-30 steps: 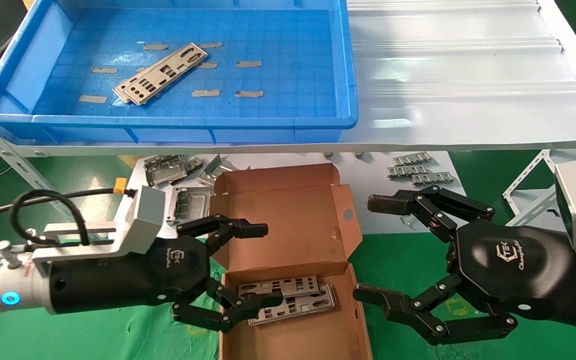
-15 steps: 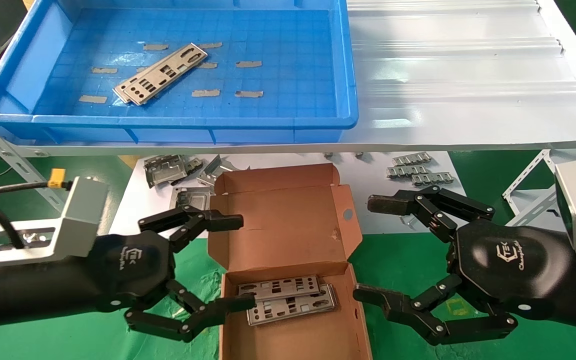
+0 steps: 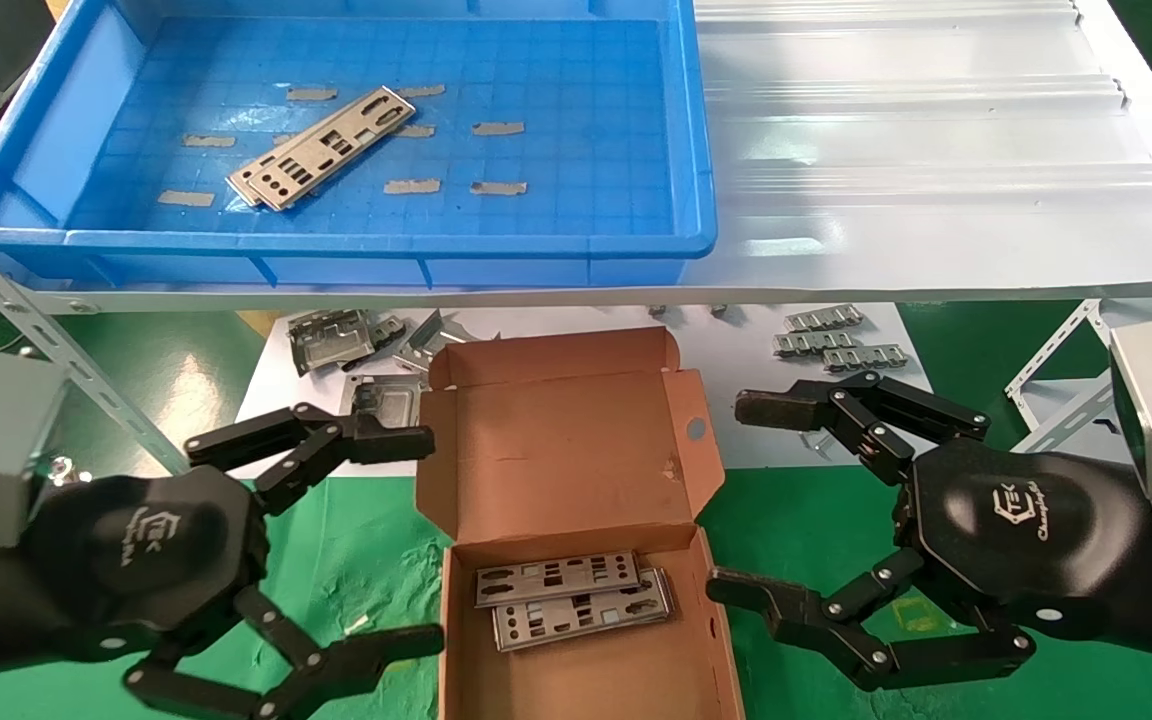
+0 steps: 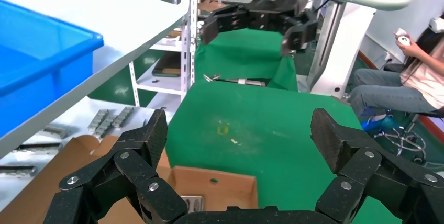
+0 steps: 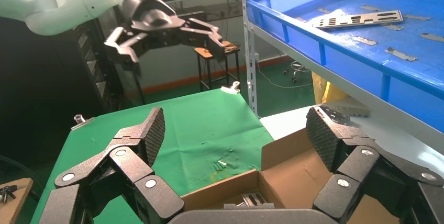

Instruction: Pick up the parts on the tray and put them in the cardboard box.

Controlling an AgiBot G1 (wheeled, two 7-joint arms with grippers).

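Two stacked silver plates point(image 3: 321, 148) lie in the blue tray point(image 3: 636, 240) on the shelf; they also show in the right wrist view point(image 5: 358, 19). Two more plates point(image 3: 571, 598) lie in the open cardboard box point(image 3: 576, 450) on the green table. My left gripper point(image 3: 416, 535) is open and empty, just left of the box. My right gripper point(image 3: 746, 495) is open and empty, just right of the box. The box also shows in the left wrist view point(image 4: 220, 190) and the right wrist view point(image 5: 293, 177).
Folded grey brackets point(image 3: 336, 340) and small toothed strips point(image 3: 836, 340) lie on the white sheet behind the box, under the shelf. A white ribbed panel point(image 3: 936, 150) sits right of the tray. A slanted shelf strut point(image 3: 56, 350) stands near the left arm.
My left gripper has drawn back to the left and up, out of the box, leaving the plates inside. The right arm has not moved.
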